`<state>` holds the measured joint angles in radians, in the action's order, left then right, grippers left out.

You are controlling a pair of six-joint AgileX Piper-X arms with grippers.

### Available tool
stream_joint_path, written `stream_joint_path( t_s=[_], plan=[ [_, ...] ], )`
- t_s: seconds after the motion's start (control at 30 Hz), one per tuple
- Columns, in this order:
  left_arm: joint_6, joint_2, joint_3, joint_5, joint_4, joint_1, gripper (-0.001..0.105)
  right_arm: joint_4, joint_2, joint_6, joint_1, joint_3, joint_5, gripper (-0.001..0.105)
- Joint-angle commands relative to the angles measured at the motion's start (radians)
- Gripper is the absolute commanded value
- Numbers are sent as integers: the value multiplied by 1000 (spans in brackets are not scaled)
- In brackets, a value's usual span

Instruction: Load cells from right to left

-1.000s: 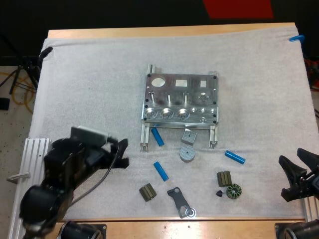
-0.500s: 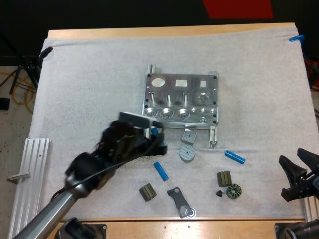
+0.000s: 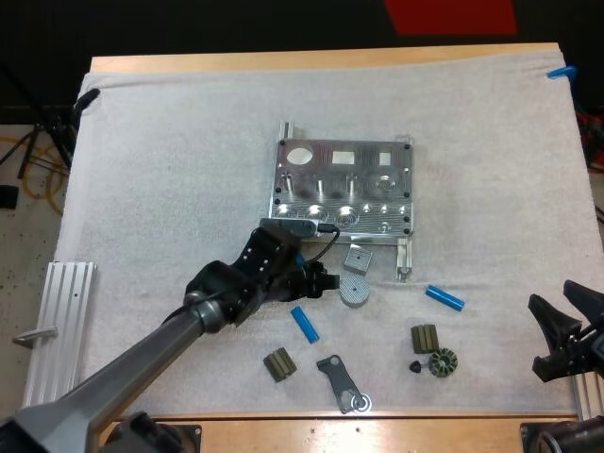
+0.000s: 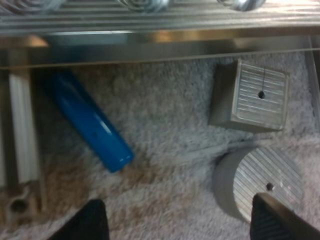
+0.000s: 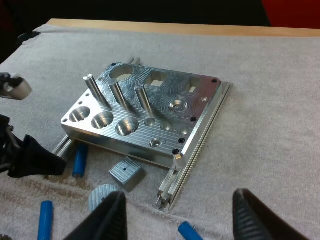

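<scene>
White mat (image 3: 170, 160): one, covering the table. Metal fixture (image 3: 343, 179): one, mid-mat, with three upright pins and three large round pockets along its near edge. Left gripper (image 3: 319, 280): low over the mat just before the fixture's near edge, fingers apart and clear of everything. Right gripper (image 3: 564, 332): at the mat's right edge, well apart from the parts, fingers spread. Blue cylinders (image 3: 304, 324): three, all lying on the mat. This one is near the left gripper, another (image 4: 90, 125) lies beside the fixture's rail, and the third (image 3: 444, 298) lies to the right. Ribbed olive blocks (image 3: 277, 364): two. Dark flat bracket (image 3: 342, 382), knurled round disc (image 3: 354, 292), square metal block (image 3: 357, 257), toothed ring (image 3: 442, 362): one each.
</scene>
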<state>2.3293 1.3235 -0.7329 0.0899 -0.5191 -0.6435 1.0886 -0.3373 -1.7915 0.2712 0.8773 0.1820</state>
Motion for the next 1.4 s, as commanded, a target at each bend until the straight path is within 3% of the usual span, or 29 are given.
stream_joint_path(
  t_s=[0.0,0.17,0.3,0.43,0.6,0.83,0.9,1.03,1.2,1.37],
  plan=[
    [28,8,-6,21,27,-5,59,-1,-1,-11,-6,9,1,47],
    [54,29,-6,150,82,-5,59,-1,-1,-39,-6,9,1,47],
    [54,29,-6,169,124,-5,59,-1,-1,-39,-6,9,1,47],
    [54,29,-6,109,125,-5,58,-1,-1,-39,-6,9,1,47],
    [60,29,-6,-23,84,-5,47,-1,-1,-39,-6,9,1,47],
    [55,29,-6,-118,61,-5,47,-1,-1,-39,-6,9,1,47],
    [18,33,-6,-144,61,-5,53,-1,-1,-39,-6,9,1,47],
    [15,50,-6,-145,61,-5,70,-1,-1,-39,-6,9,1,47],
    [21,76,-6,-138,61,-5,69,-1,-1,-39,-6,9,1,47],
    [92,96,-6,-138,61,-5,66,-1,-1,-39,-6,9,1,47]
  ],
)
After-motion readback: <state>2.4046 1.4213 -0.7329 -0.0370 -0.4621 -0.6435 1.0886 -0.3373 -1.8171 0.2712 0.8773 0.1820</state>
